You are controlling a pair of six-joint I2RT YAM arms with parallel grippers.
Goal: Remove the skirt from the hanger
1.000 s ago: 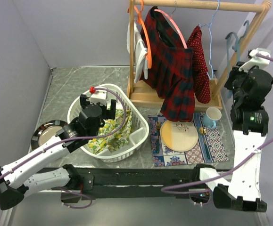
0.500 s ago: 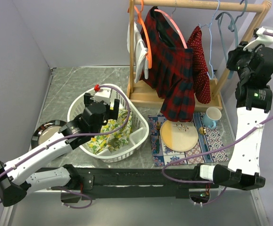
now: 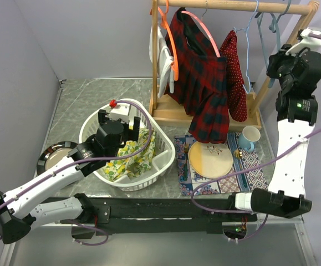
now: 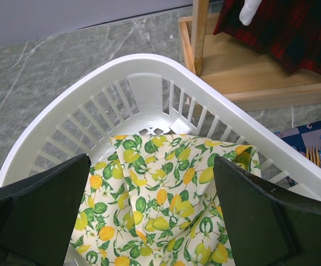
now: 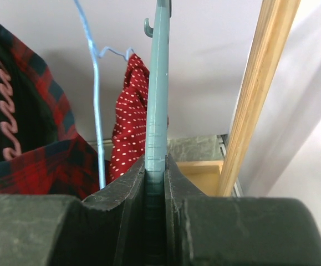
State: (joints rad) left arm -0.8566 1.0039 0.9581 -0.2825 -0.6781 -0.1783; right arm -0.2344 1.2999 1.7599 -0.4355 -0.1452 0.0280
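The red and navy tartan skirt [image 3: 202, 83] hangs on the pink hanger [image 3: 203, 29] from the wooden rail [image 3: 227, 5]. In the right wrist view the skirt [image 5: 32, 160] and a wavy pink piece of the hanger [image 5: 8, 111] sit at the left edge. My right gripper [image 3: 280, 52] is up by the rail's right end, well right of the skirt. It is shut [image 5: 156, 160] on a teal hanger [image 5: 157, 100]. My left gripper [image 4: 152, 216] is open and empty above a lemon-print cloth [image 4: 160, 194] in the white basket [image 4: 149, 64].
An orange hanger [image 3: 169, 39] with a white garment hangs left of the skirt. A red dotted garment [image 3: 235, 77] and a light blue wire hanger [image 3: 248, 44] hang to its right. The rack's slanted post [image 5: 254, 100] is close beside my right gripper. A plate [image 3: 210, 159] and a mug [image 3: 250, 137] sit on a patterned mat.
My right arm has lifted the teal hanger up to the rail's right end. My left gripper has kept its place over the basket and stays open.
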